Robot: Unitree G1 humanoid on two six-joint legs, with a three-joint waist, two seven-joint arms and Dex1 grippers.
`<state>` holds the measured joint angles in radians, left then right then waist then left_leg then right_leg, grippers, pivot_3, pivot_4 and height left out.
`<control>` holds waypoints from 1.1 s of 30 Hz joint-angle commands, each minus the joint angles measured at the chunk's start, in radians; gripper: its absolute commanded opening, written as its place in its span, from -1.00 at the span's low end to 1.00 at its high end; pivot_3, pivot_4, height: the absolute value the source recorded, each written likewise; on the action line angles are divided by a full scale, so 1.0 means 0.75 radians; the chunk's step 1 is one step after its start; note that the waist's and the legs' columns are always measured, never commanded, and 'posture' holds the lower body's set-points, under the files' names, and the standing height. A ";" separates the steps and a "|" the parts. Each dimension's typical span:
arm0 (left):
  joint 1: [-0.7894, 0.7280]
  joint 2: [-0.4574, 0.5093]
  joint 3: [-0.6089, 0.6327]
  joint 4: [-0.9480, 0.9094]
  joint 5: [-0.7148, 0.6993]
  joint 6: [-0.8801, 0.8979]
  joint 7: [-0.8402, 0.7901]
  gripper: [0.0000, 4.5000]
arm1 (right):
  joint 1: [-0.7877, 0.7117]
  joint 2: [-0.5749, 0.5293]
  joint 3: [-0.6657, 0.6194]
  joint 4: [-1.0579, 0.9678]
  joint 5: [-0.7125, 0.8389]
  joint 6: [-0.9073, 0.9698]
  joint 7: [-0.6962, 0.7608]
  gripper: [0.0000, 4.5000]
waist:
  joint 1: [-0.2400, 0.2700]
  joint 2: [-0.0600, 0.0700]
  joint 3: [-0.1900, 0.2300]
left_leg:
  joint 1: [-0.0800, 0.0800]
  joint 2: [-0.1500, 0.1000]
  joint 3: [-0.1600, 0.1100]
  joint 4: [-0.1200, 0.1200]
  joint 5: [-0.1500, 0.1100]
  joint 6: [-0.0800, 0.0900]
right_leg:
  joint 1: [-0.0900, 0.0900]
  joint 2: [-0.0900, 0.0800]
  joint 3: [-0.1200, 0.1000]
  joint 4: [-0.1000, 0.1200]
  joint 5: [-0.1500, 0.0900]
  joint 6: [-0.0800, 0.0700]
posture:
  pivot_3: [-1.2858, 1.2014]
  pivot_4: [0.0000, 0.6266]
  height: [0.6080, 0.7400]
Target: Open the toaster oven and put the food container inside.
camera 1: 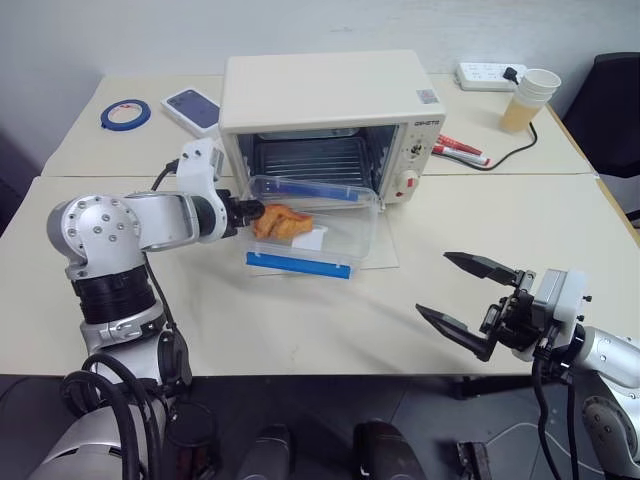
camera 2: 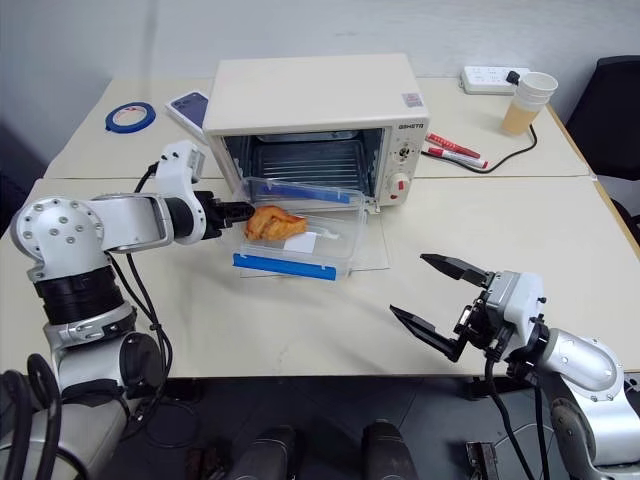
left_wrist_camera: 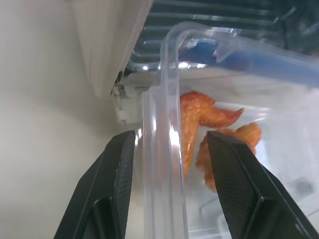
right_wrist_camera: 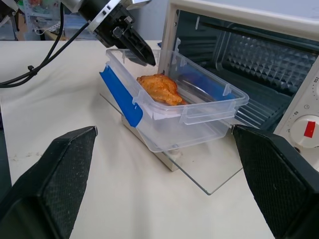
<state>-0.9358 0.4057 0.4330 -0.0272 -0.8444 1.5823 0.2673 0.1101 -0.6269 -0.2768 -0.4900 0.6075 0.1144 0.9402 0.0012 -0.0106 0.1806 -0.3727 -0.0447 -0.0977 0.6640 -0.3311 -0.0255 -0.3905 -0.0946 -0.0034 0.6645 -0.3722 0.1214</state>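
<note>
Our left gripper (left_wrist_camera: 169, 149) straddles the food container (camera 1: 312, 236)'s left wall, fingers parted, not clamping. Our right gripper (camera 1: 468, 296) hangs wide open. The container rests half on the toaster oven (camera 1: 330, 120)'s lowered door; nudging it now could tip it off.

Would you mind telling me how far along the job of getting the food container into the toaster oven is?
Done: the toaster oven has its glass door folded flat down.
In hand: the food container rests on that door, only its far end reaching the opening. The left end effector straddles its wall, fingers apart from it.
Left: pushing the container fully onto the rack. The right end effector hangs open, apart.
</note>
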 commanded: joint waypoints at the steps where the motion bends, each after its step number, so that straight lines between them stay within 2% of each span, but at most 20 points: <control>1: -0.002 0.104 0.068 -0.001 -0.028 -0.048 -0.198 0.05 | 0.020 -0.033 -0.023 -0.032 0.036 0.022 0.018 1.00 | -0.003 0.000 0.000 | 0.000 0.000 0.000 0.000 0.000 0.000 | 0.000 0.000 0.000 0.000 0.000 0.000 | 0.03 -0.52 1.00; 4: 0.109 0.294 -0.014 -0.050 -0.084 -0.179 -0.589 0.05 | 0.032 -0.058 -0.022 -0.043 0.066 0.061 0.041 1.00 | -0.010 0.001 0.000 | 0.000 0.000 0.001 -0.001 0.000 0.000 | -0.001 0.000 0.000 0.000 0.000 0.000 | 0.03 -0.52 1.00; 8: 0.418 0.615 -0.161 -0.087 0.049 -0.652 -1.265 0.05 | 0.045 -0.115 0.014 -0.088 0.103 0.168 0.055 1.00 | -0.015 0.001 0.000 | 0.003 0.002 0.001 -0.004 0.000 -0.001 | -0.001 0.000 0.004 -0.001 0.000 0.000 | 0.03 -0.52 1.00; 9: 0.483 0.668 -0.178 -0.067 0.097 -0.781 -1.395 -0.10 | 0.047 -0.131 0.034 -0.103 0.097 0.196 0.054 0.92 | -0.016 0.002 -0.001 | 0.003 0.002 0.000 -0.004 0.000 -0.001 | -0.001 -0.001 0.004 -0.002 0.000 -0.001 | 0.03 -0.52 1.00; 10: 0.548 0.703 -0.186 -0.040 0.154 -0.955 -1.537 -0.12 | 0.042 -0.136 0.057 -0.120 0.099 0.232 0.034 0.84 | -0.014 0.002 -0.001 | 0.003 0.002 0.001 -0.004 0.000 -0.001 | -0.001 -0.001 0.004 -0.003 0.000 -0.001 | 0.03 -0.52 1.00; 14: 0.676 0.741 -0.220 0.075 0.304 -1.335 -1.781 -0.55 | -0.018 -0.113 0.189 -0.162 0.027 0.313 -0.069 0.40 | 0.005 0.002 -0.001 | 0.001 0.003 -0.004 -0.002 0.000 -0.001 | 0.002 -0.002 0.009 -0.006 0.000 -0.002 | 0.03 -0.52 1.00; 17: 0.777 0.732 -0.267 0.102 0.394 -1.514 -1.877 -0.90 | -0.112 -0.061 0.313 -0.140 -0.061 0.334 -0.148 0.02 | 0.005 0.002 -0.001 | 0.001 0.001 -0.005 -0.002 -0.001 0.000 | 0.004 -0.004 0.010 -0.007 0.000 -0.002 | 0.03 -0.52 1.00; 18: 0.798 0.722 -0.277 0.100 0.410 -1.542 -1.884 -0.95 | -0.148 -0.040 0.353 -0.121 -0.100 0.331 -0.172 -0.06 | 0.003 0.002 -0.001 | 0.001 0.001 -0.005 -0.002 -0.001 0.000 | 0.003 -0.004 0.010 -0.008 0.000 -0.002 | 0.03 -0.52 1.00; 19: 0.820 0.715 -0.288 0.092 0.421 -1.571 -1.903 -1.00 | -0.181 -0.022 0.386 -0.101 -0.128 0.338 -0.193 -0.22 | 0.001 0.002 -0.001 | 0.000 0.001 -0.005 -0.002 -0.001 0.000 | 0.003 -0.004 0.010 -0.007 0.000 -0.002 | 0.03 -0.52 1.00; 24: 0.899 0.657 -0.333 0.038 0.473 -1.662 -1.904 -1.00 | -0.350 0.071 0.493 0.023 -0.251 0.319 -0.261 -0.87 | -0.007 0.001 -0.001 | -0.001 0.002 -0.005 -0.002 -0.001 0.000 | 0.000 -0.003 0.010 -0.005 0.000 -0.002 | 0.03 -0.52 1.00; 26: 0.902 0.621 -0.349 0.005 0.474 -1.642 -1.865 -1.00 | -0.397 0.099 0.511 0.060 -0.257 0.335 -0.264 -0.96 | -0.007 0.001 -0.001 | -0.001 0.002 -0.005 -0.003 -0.001 0.000 | -0.001 -0.003 0.010 -0.004 0.000 -0.002 | 0.03 -0.52 1.00; 33: 0.871 0.494 -0.449 -0.106 0.540 -1.579 -1.704 -1.00 | -0.552 0.175 0.597 0.176 -0.265 0.431 -0.249 -0.96 | -0.008 0.001 -0.001 | -0.001 0.002 -0.005 -0.002 -0.001 0.000 | -0.001 -0.003 0.010 -0.003 0.000 -0.002 | 0.03 -0.52 1.00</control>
<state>-0.2665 0.7881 0.1089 -0.0688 -0.4578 0.3899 -1.0488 -0.2750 -0.5182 0.1577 -0.3600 0.3963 0.4229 0.7523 -0.0047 -0.0096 0.1801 -0.3737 -0.0433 -0.1014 0.6626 -0.3319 -0.0253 -0.3912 -0.0966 0.0036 0.6621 -0.3722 0.1199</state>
